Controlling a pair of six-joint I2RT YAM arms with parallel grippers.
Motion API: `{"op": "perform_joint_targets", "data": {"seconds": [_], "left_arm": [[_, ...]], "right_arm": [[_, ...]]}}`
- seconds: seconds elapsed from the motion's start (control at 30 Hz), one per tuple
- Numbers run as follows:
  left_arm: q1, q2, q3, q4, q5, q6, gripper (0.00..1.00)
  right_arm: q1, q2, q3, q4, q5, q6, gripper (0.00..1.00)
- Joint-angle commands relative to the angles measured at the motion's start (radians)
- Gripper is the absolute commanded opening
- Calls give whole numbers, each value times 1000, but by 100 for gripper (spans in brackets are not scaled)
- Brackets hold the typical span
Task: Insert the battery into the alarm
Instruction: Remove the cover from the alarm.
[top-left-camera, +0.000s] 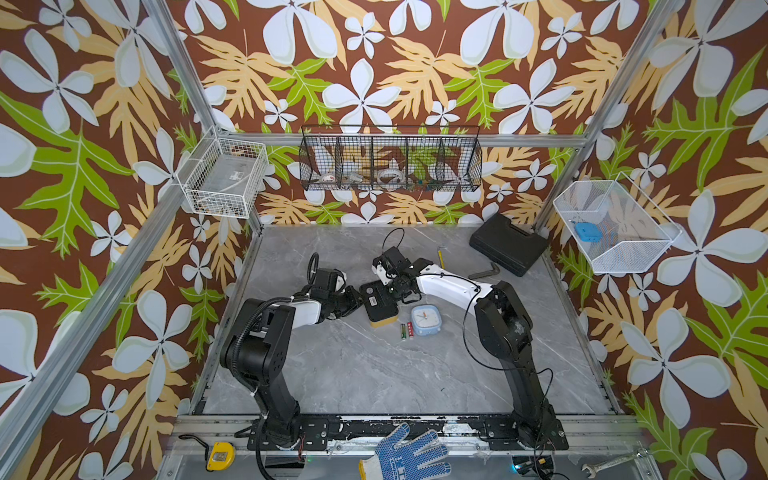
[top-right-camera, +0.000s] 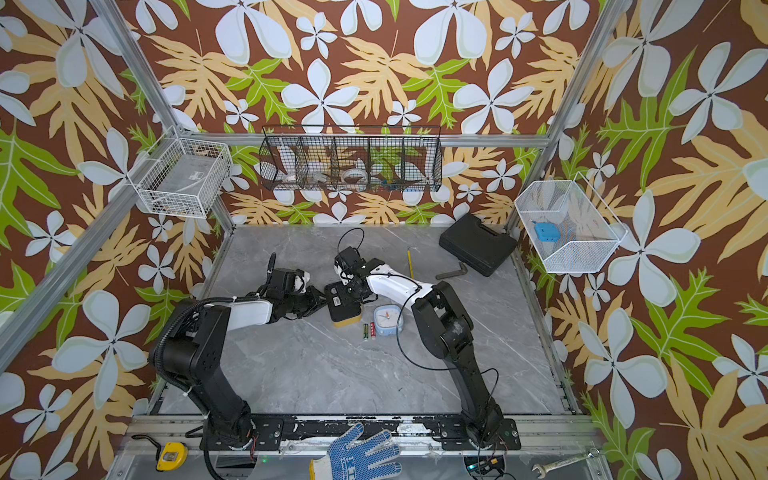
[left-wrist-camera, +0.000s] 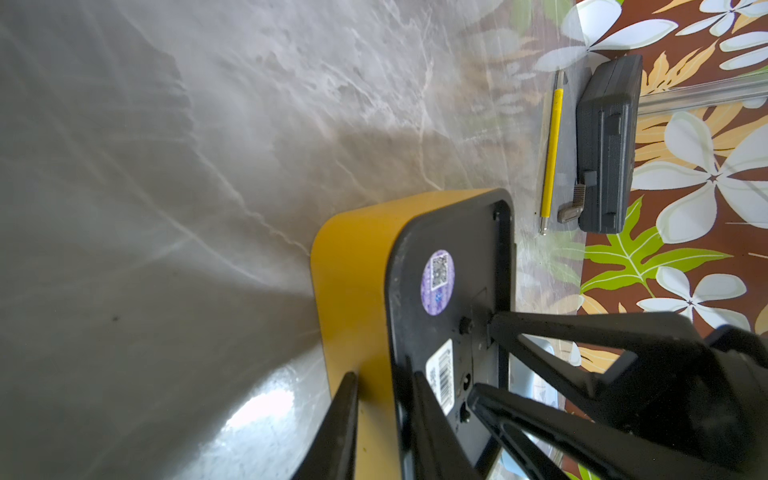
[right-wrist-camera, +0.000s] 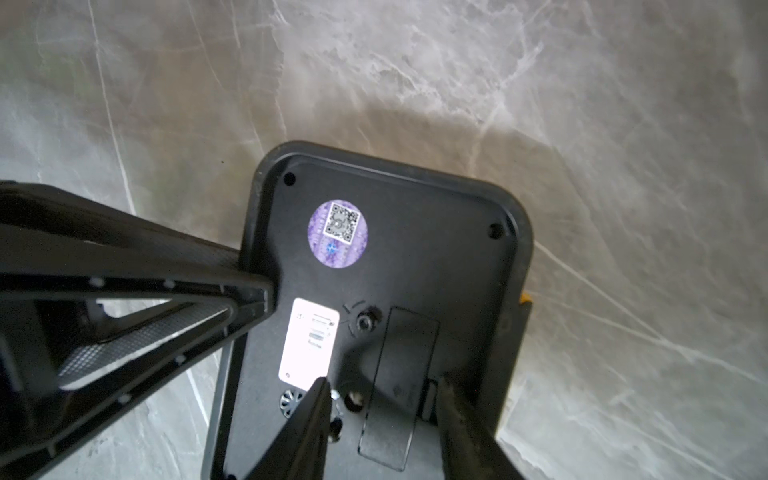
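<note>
Alarm: the yellow alarm (top-left-camera: 376, 302) lies near the middle of the desk (top-left-camera: 374, 374), black back up.
Left pincer: my left pincer (left-wrist-camera: 382, 382) is clamped on the alarm's 9 o'clock edge.
Right pincer: my right pincer (right-wrist-camera: 382, 380) is apart, one tip each side of the battery door (right-wrist-camera: 399, 374) on the back.
Batteries: a green battery (top-left-camera: 403, 331) and a red battery (top-left-camera: 409, 329) lie on the desk at 5 o'clock from the alarm, beside a blue clock (top-left-camera: 426, 320).
</note>
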Motion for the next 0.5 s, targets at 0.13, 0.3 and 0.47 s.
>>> {"op": "perform_joint_targets", "data": {"seconds": [0.13, 0.3, 0.47], "left_arm": [[-8, 18, 9, -43, 11, -3, 23], [-16, 38, 22, -42, 17, -3, 23], [-18, 47, 26, -42, 15, -3, 23]], "right_arm": [[-20, 1, -41, -9, -102, 27, 44], [-49, -53, -110, 77, -201, 56, 40], [-77, -95, -172, 161, -280, 91, 33]]}}
